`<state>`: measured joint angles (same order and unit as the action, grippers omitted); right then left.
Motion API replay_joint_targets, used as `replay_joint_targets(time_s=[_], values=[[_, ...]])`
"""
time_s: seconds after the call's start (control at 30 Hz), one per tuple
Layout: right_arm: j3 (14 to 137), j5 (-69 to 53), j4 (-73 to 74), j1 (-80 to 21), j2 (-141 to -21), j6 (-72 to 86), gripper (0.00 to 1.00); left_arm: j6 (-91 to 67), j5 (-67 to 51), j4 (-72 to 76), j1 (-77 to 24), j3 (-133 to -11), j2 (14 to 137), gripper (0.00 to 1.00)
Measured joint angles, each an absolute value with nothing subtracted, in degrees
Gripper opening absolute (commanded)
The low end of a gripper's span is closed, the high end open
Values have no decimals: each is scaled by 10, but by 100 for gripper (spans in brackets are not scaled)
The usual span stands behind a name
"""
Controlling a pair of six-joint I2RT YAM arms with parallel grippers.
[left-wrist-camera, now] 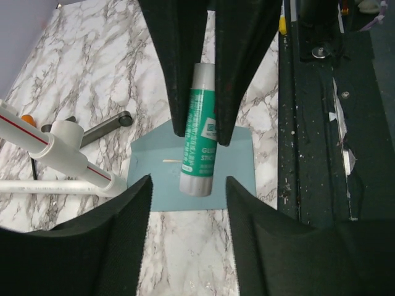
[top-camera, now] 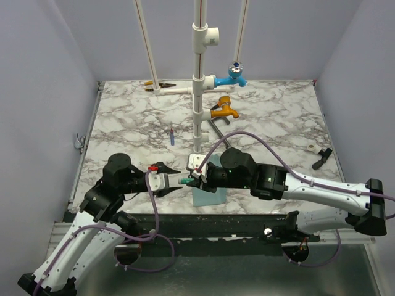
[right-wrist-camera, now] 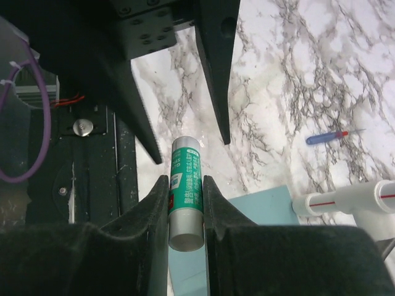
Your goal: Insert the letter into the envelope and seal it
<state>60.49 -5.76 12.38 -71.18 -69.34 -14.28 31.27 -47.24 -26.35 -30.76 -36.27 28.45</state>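
Observation:
The light teal-blue envelope (top-camera: 207, 196) lies flat on the marble table near the front edge; it also shows in the left wrist view (left-wrist-camera: 237, 161) and the right wrist view (right-wrist-camera: 262, 206). A thin tan edge of the letter shows at the envelope's opening. My right gripper (top-camera: 192, 176) is shut on a green and white glue stick (right-wrist-camera: 185, 176) and holds it above the envelope. The stick (left-wrist-camera: 200, 129) points at my left gripper (top-camera: 170, 180). That gripper is open, its jaws wide on either side of the stick's silver end, without touching it.
A white pipe stand (top-camera: 199, 92) with a blue valve (top-camera: 234, 74) and an orange valve (top-camera: 223, 110) rises just behind the envelope. A blue screwdriver (top-camera: 172, 135), a tape roll (top-camera: 311, 147) and a black clip (top-camera: 322, 157) lie on the table. The dark front rail (left-wrist-camera: 321, 123) is close.

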Motion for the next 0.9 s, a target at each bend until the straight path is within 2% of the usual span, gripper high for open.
replay_joint_targets(time_s=[0.23, 0.3, 0.37, 0.43, 0.47, 0.73, 0.9], values=[[604, -68, 119, -724, -688, -176, 1, 303, -472, -264, -308, -369, 297, 44], [604, -67, 119, -724, -688, -181, 1, 303, -472, -264, -308, -369, 302, 37], [605, -67, 119, -725, -688, -182, 1, 302, -472, -265, -308, -370, 306, 25], [604, -64, 117, -725, -688, -183, 1, 302, -474, -269, -309, -371, 308, 2], [604, -62, 116, -725, -688, -183, 1, 302, -477, -272, -310, -371, 308, 0], [605, -41, 103, -726, -692, -128, 1, 331, -469, -293, -312, -380, 303, 0], [608, 1, 69, -721, -716, -38, 1, 408, -388, -306, -322, -386, 291, 0]])
